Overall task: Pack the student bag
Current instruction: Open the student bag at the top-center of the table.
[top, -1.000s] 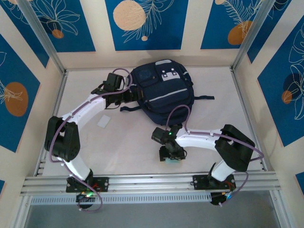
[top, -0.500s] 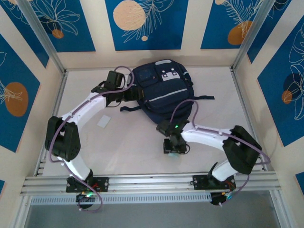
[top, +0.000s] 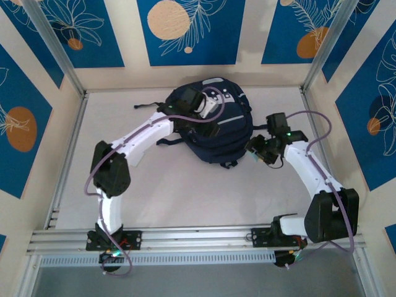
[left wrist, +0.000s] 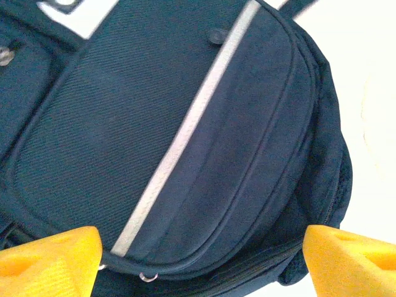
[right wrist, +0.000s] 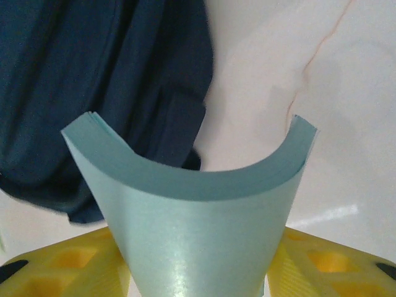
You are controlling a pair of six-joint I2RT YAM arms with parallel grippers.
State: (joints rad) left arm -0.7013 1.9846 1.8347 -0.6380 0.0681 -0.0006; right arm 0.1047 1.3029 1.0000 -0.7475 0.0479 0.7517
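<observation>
Lying flat on the table (top: 173, 185), front panel up, the bag (top: 228, 141) sits toward the back wall, with its grey stripe (left wrist: 185, 133) running across the front pocket. We note that pocket's flap is flat and closed. Along the bag's lower edge the zip line is blurred, so we cannot tell whether the main compartment is open, and its inside is hidden from us.

The left gripper (left wrist: 199, 260) hangs over the bag's front panel. Its yellow fingertips (left wrist: 49, 260) are spread wide, one at each side of the pocket, with nothing between them. We cannot tell whether they touch the fabric.

The right gripper (top: 255, 150) is just beside the bag's right edge, near the lower corner. Its fingers (right wrist: 62, 266) pinch a pale teal pad (right wrist: 198, 223) of stacked sheets. The pad is bowed into a U, with its open edge toward the bag (right wrist: 93, 74). We see the pad close to the fabric but outside the bag.
</observation>
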